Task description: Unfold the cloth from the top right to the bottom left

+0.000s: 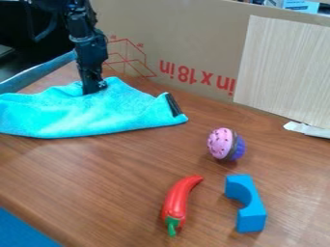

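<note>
Running beneath everything, wood table (122,166). Cardboard (193,48) upright behind it. Cloth (71,118) on table, left side toward back, bunched along its upper edge. Gripper (95,89) down against that edge; cannot tell if clenched or released. Front right: blue block (248,207), red pepper (178,200) beside it, stem toward front, pink-and-purple cupcake (222,144) behind both, tipped sideways.

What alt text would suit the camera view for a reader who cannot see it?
A black robot arm's end effector meets a bright blue cloth on a wooden table; nearby lie a toy cupcake, red pepper and blue arched block.
</note>
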Controlling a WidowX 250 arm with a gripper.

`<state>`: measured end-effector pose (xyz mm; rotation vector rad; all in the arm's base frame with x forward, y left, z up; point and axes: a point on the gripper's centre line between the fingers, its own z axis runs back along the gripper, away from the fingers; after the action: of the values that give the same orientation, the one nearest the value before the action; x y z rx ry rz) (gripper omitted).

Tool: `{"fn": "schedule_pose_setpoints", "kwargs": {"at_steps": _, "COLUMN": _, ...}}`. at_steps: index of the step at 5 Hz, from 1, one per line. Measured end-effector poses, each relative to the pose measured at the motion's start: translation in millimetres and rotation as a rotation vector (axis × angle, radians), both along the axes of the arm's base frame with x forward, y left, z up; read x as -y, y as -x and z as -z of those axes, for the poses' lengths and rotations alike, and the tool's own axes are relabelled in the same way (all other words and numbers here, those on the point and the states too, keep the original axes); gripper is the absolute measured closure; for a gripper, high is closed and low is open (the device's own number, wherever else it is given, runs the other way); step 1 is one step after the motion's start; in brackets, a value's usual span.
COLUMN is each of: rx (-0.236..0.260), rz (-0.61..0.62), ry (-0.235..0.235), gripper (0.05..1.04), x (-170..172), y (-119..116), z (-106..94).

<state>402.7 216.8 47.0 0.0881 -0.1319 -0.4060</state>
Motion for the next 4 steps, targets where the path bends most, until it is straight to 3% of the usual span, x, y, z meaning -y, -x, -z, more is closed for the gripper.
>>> {"fn": "schedule_pose_setpoints", "kwargs": {"at_steps": 1, "rx": 0.048, "rz": 0.027, "ry": 0.018, "gripper": 1.015, "x": 5, "y": 14, "z": -28.0}}
{"fn": "schedule_pose_setpoints", "kwargs": {"at_steps": 3, "rx": 0.133, "rz": 0.119, "ry": 0.036, "gripper": 1.016, "x": 23, "y": 67, "z": -57.4}}
{"fn": "schedule_pose_setpoints", "kwargs": {"at_steps": 4, "rx": 0.152, "rz": 0.159, "ry": 0.011, "gripper": 1.016, "x": 35, "y": 95, "z": -59.6}}
